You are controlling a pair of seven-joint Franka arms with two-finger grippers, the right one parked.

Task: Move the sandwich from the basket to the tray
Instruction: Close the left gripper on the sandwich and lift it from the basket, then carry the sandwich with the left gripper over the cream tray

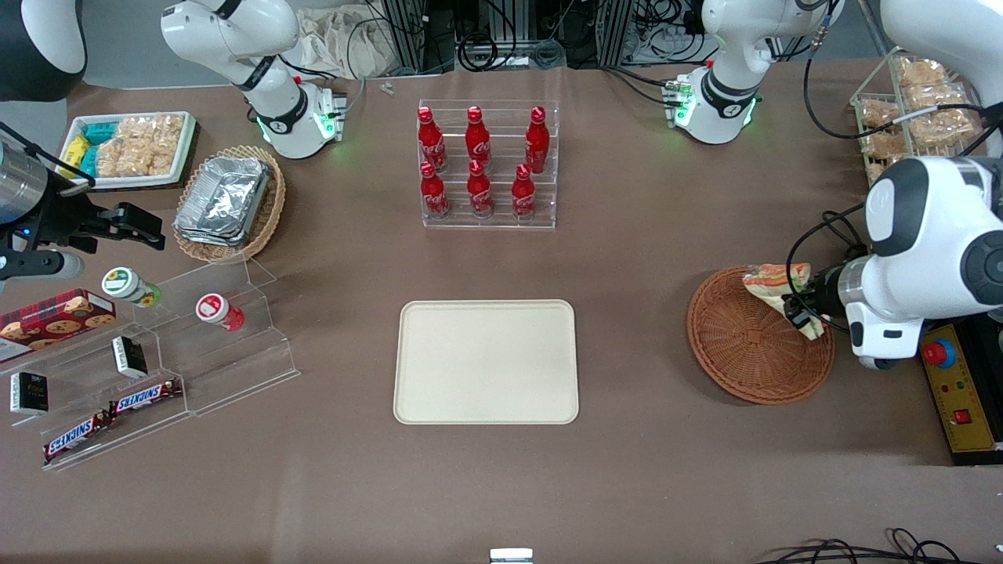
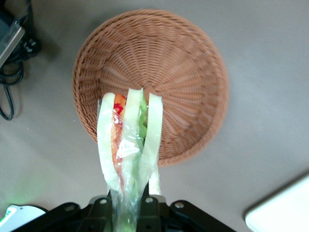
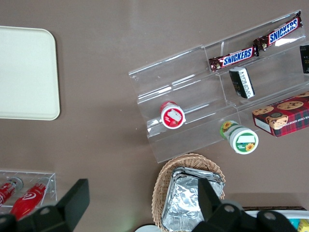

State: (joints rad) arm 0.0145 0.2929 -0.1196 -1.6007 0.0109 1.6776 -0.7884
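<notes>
In the middle of my brown worktop (image 1: 627, 486) lies the large flat rectangular cream-beige tray (image 1: 486, 362) with rounded corners and a low rim, nothing on it. Toward the working arm's end, at about the same depth, sits the round shallow reddish-brown woven wicker basket (image 1: 752, 341), well apart from the tray. I see my left arm's pincer (image 1: 801, 312) above the basket's edge on the working arm's side, clenched on the small triangular wedge sandwich (image 1: 772, 283) of white bread in clear wrap. In the left wrist view the sandwich (image 2: 130, 140) hangs from the pincer (image 2: 128, 212) with its orange, red and green filling layers showing between three slices, lifted clear of the basket (image 2: 183, 63) weave below it; a corner of the tray (image 2: 285, 208) shows nearby.

Toward the parked arm's end stands a clear stepped acrylic rack (image 1: 204, 345) with Snickers bars (image 1: 145, 397) and small jars. Farther from the camera, a clear tiered stand holds six red cola bottles (image 1: 479, 160). At a similar depth, near the parked arm, a lighter tan wicker basket with foil containers (image 1: 227, 200) sits beside a white tray of snack packets (image 1: 129, 149).
</notes>
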